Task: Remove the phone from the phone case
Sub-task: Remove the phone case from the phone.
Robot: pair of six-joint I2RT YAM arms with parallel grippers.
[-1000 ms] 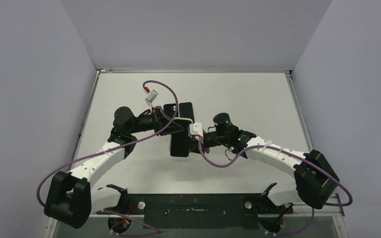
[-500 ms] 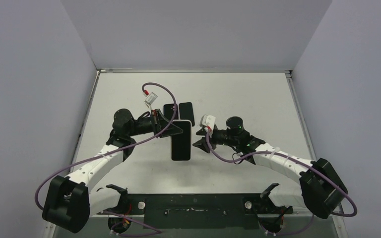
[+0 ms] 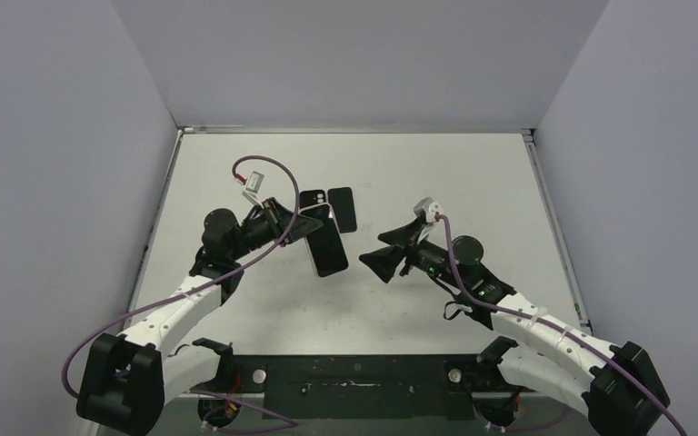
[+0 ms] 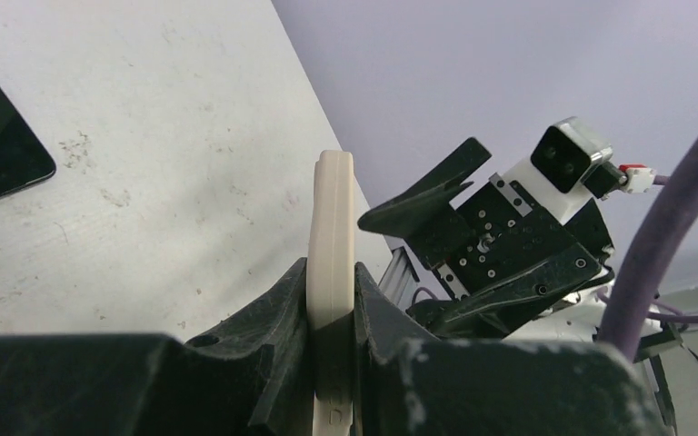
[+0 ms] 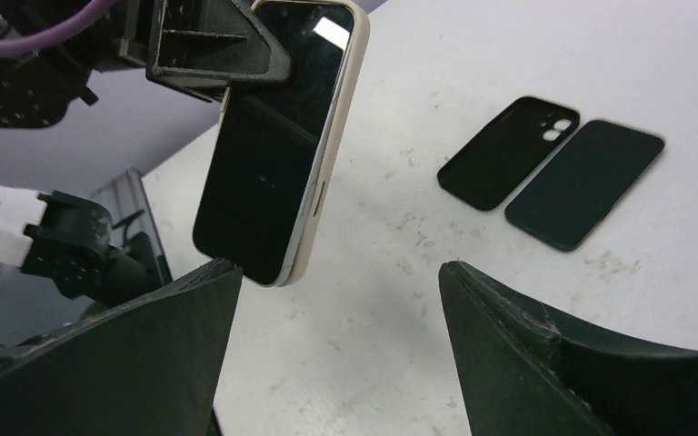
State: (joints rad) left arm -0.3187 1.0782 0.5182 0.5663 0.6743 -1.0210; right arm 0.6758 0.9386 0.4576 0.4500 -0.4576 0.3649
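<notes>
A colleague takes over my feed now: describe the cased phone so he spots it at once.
Find the middle of the white table, then the left hand. It grips a phone raised off the table, in a cream case; the black case and black slab nearby lie flat.

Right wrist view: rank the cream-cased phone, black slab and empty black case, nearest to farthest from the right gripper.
1. Cream-cased phone, just ahead, left.
2. Black slab, lying flat, right.
3. Empty black case, beside it, farther back.
</notes>
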